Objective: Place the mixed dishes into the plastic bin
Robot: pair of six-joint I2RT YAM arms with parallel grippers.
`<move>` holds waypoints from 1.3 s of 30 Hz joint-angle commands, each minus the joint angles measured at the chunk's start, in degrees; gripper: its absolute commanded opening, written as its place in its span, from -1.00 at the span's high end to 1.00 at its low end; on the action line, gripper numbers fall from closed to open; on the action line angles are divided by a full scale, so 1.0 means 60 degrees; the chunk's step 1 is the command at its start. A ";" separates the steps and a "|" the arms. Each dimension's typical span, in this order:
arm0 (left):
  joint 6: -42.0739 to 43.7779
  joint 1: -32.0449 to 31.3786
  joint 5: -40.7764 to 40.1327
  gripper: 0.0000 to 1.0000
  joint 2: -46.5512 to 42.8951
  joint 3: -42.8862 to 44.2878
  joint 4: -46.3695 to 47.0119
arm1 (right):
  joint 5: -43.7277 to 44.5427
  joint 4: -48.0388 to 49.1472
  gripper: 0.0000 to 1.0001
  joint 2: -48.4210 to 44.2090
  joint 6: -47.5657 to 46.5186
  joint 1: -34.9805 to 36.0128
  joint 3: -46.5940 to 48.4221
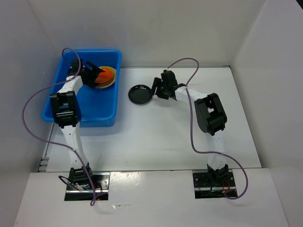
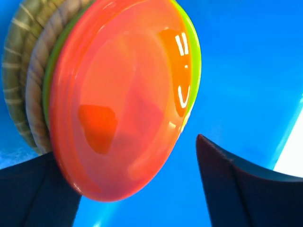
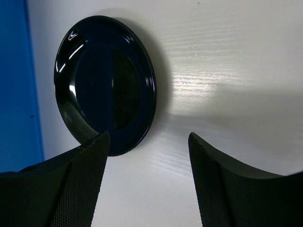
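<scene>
Left gripper (image 1: 91,72) is sitting inside the plastic bin (image 1: 94,112), at its far end, jaws standing wide apart and grasping nothing. The orange plate (image 2: 123,104) is lying on top of a stack there, with the lime green plate (image 2: 193,56) under it and the two tan woven plates (image 2: 23,80) below. The stack is fanning out slightly. In the wrist view the orange rim is overlapping one finger (image 2: 33,194); touching or not, cannot tell.

Right gripper (image 3: 147,136) is hovering low at the black plate (image 3: 106,85), jaws released. One finger (image 3: 71,189) is reaching over the plate's near rim, the other over bare worktop (image 1: 165,137). The black plate is lying flat on the worktop, outside the bin and near its right wall.

Handling, as a judgement: the plate is looking glossy, stiff and light, so probably slippery and apt to skate. Its raised rim is offering the only purchase, so pinch there, one finger inside the lip and one outside.
</scene>
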 commanded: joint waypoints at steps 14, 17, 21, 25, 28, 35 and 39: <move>0.2206 -0.0157 -0.1157 -0.98 -0.2843 -0.0612 -0.2193 | 0.0210 -0.0352 -0.45 0.0719 -0.0180 0.0295 0.1176; 0.2794 -0.0157 -0.1728 -0.98 -0.2800 0.0325 -0.3289 | 0.0298 -0.0352 -0.45 0.0719 -0.0180 0.0295 0.1176; 0.3030 -0.0245 -0.2402 -0.98 -0.2799 -0.0006 -0.3281 | 0.0298 -0.0352 -0.45 0.0719 -0.0180 0.0295 0.1264; 0.3030 -0.0245 -0.2842 -0.98 -0.2580 -0.0242 -0.3265 | 0.0385 -0.0542 -0.45 0.0719 -0.0180 0.0295 0.1264; 0.3030 -0.0245 -0.2931 -0.98 -0.2315 -0.0242 -0.3353 | 0.0473 -0.0543 -0.45 0.0631 -0.0267 0.0295 0.1264; 0.3117 -0.0421 -0.2726 -0.98 -0.1964 -0.0401 -0.2987 | 0.0283 -0.0777 -0.39 0.1158 -0.0268 0.0295 0.1747; 0.3293 -0.0509 -0.2185 -0.98 -0.2693 -0.0738 -0.2388 | 0.0180 -0.0777 -0.27 0.1421 -0.0268 0.0295 0.1923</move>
